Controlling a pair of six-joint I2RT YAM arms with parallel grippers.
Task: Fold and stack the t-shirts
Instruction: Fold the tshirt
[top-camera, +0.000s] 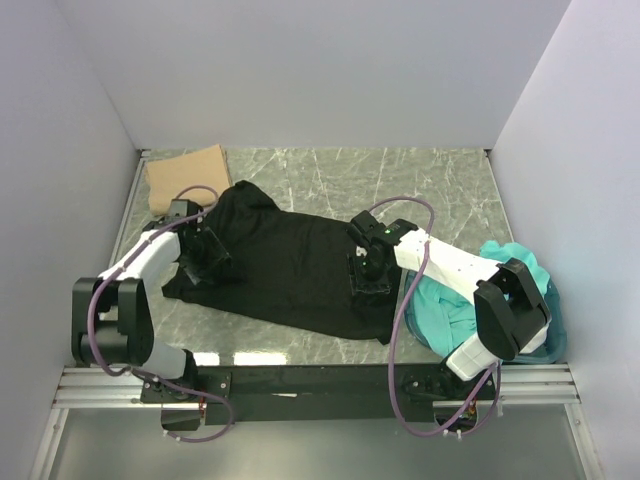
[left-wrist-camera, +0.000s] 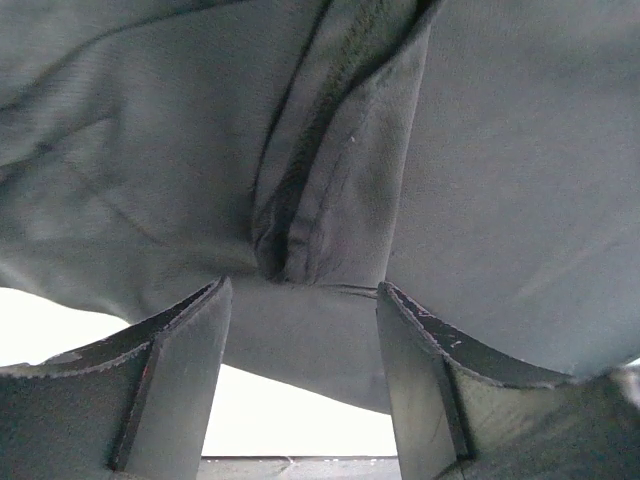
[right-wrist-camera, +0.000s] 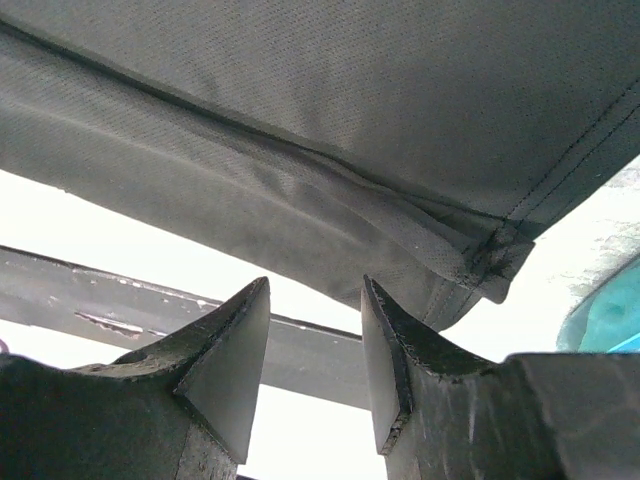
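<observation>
The marble table (top-camera: 420, 180) carries the black t-shirt (top-camera: 290, 265), spread across its middle. Teal t-shirts (top-camera: 450, 310) are heaped in the blue tub (top-camera: 556, 330) at four o'clock, and the tan t-shirt (top-camera: 187, 177) lies folded at eleven. My left gripper (top-camera: 203, 258) and right gripper (top-camera: 370, 275) are at the black shirt's nine and three o'clock sides, jaws apart, pinching nothing.

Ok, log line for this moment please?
black t-shirt spread on table | left gripper open over its left end | right gripper open over its right part | tan t-shirt folded far-left | teal t-shirts in tub
</observation>
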